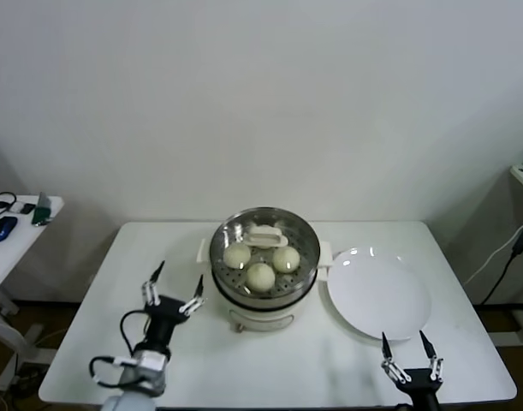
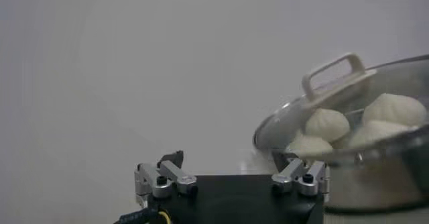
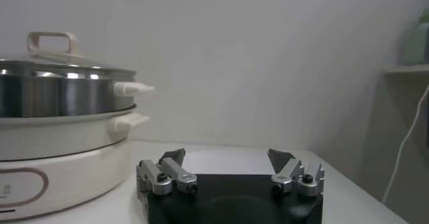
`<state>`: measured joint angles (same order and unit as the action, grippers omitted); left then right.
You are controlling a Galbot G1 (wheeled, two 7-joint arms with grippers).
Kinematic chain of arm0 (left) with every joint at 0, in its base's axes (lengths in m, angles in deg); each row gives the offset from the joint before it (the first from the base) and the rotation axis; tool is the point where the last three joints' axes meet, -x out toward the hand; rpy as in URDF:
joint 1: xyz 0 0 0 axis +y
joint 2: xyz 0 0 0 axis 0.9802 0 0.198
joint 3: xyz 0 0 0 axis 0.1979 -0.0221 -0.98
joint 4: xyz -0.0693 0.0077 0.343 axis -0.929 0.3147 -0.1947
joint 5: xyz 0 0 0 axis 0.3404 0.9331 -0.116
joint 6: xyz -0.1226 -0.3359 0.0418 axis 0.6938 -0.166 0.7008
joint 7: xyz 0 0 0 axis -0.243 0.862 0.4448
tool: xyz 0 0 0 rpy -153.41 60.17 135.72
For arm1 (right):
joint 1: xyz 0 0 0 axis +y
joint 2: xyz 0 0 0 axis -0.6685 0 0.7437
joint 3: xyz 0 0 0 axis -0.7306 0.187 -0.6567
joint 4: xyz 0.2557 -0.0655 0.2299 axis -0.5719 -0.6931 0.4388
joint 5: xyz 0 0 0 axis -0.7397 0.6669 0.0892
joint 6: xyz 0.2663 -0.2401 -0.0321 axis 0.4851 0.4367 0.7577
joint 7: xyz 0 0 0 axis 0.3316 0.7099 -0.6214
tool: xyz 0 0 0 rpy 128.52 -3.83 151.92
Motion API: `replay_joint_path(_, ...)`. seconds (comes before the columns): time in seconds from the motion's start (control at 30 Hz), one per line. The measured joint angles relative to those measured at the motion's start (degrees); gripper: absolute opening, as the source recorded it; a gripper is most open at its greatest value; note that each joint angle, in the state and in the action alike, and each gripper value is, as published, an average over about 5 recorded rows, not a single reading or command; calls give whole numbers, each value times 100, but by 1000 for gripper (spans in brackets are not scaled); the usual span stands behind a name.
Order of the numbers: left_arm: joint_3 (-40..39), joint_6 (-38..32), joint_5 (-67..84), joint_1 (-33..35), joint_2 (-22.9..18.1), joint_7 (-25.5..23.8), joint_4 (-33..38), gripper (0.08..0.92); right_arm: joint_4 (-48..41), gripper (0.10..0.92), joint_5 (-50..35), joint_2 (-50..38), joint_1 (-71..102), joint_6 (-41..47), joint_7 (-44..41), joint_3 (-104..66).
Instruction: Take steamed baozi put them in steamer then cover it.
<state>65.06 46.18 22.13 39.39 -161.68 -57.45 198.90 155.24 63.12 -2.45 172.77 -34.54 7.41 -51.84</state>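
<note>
The steamer [image 1: 223,272] stands mid-table, a steel basket on a cream-white pot base. Four steamed baozi [image 1: 260,276] show inside it through the clear glass cover [image 1: 301,236], which lies on the basket with its cream handle [image 1: 266,234] upward. My left gripper [image 1: 176,287] is open and empty, just left of the steamer and apart from it. In the left wrist view the cover [image 2: 288,108] and baozi [image 2: 327,123] sit beyond my left gripper [image 2: 228,159]. My right gripper [image 1: 406,346] is open and empty near the table's front right edge. The right wrist view shows the covered steamer [image 3: 60,91] off to one side of my right gripper [image 3: 226,157].
A flat white plate [image 1: 379,294] lies empty right of the steamer. A side table [image 1: 13,235] with dark small items stands at the far left. A cable [image 1: 505,253] hangs at the far right. The white table [image 1: 115,257] stretches ahead of both grippers.
</note>
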Motion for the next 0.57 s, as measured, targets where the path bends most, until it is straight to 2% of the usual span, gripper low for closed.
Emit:
replay_joint_path(0.27, 405, -1143, 1409, 532, -67, -1, -572, 823, -28, 823, 0, -61, -36, 11, -22, 8)
replay_joint_path(0.57, 615, -1682, 2092, 788, -94, -114, -840, 823, -36, 823, -13, -96, -21, -1, -22, 21)
